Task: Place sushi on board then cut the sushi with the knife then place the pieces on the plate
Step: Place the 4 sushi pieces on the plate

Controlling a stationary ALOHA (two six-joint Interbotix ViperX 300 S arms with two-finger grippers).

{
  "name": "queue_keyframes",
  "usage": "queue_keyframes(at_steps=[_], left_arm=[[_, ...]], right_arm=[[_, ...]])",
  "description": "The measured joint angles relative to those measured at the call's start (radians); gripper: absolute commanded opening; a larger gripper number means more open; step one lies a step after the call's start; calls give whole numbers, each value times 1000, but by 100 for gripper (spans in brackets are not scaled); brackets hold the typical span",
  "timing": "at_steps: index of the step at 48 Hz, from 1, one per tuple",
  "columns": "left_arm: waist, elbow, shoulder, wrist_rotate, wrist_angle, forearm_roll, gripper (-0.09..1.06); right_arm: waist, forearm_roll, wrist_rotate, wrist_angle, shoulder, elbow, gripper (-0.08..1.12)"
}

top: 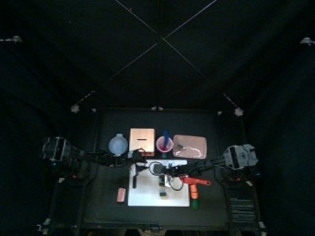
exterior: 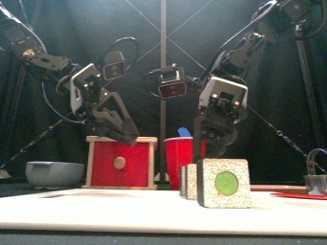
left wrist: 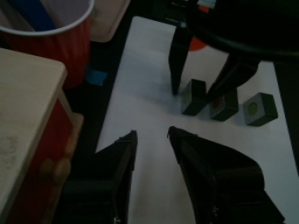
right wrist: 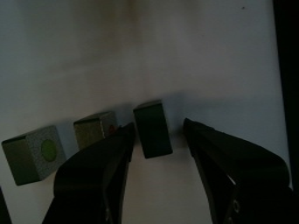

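Right wrist view | right gripper [right wrist: 155, 128] jaws apart, straddling the end sushi piece [right wrist: 152, 140] on the white board [right wrist: 176, 52] | left gripper [left wrist: 152, 133] narrowly parted, empty, hovering nearby

Your left gripper [left wrist: 149, 133] hovers over the flat white cutting board [left wrist: 140, 79], jaws spread with bare board between them; three dark green toy sushi blocks [left wrist: 222, 103] stand in a row on the board; the right gripper [left wrist: 197, 94] comes down onto the board, jaws parted either side of the end block [left wrist: 194, 101]; beside the board stand a red cup [left wrist: 56, 44] holding a blue toy knife [left wrist: 33, 12] and a pale wooden box [left wrist: 30, 109].
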Motion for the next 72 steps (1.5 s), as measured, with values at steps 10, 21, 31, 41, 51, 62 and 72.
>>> queue_keyframes(at_steps=[10,21,31,41,51,62,72], left_arm=[[-2,0,0,2,0,0,75],[-2,0,2,2,0,0,75],[-2,0,0,2,0,0,75],[-2,0,2,2,0,0,75],[0,0,0,2,0,0,75],[0,0,2,2,0,2,75],[0,0,2,2,0,0,75]], right_arm=[[-2,0,-2,3,11,-5,60],[-17,31,3,57,-46,38,59],[-95,71,8,95,-209,123,59],[-238,91,3,141,-351,209,59],[-385,86,5,181,-425,273,59],[-511,78,5,183,-439,307,59],[-565,26,3,153,-359,321,59]])
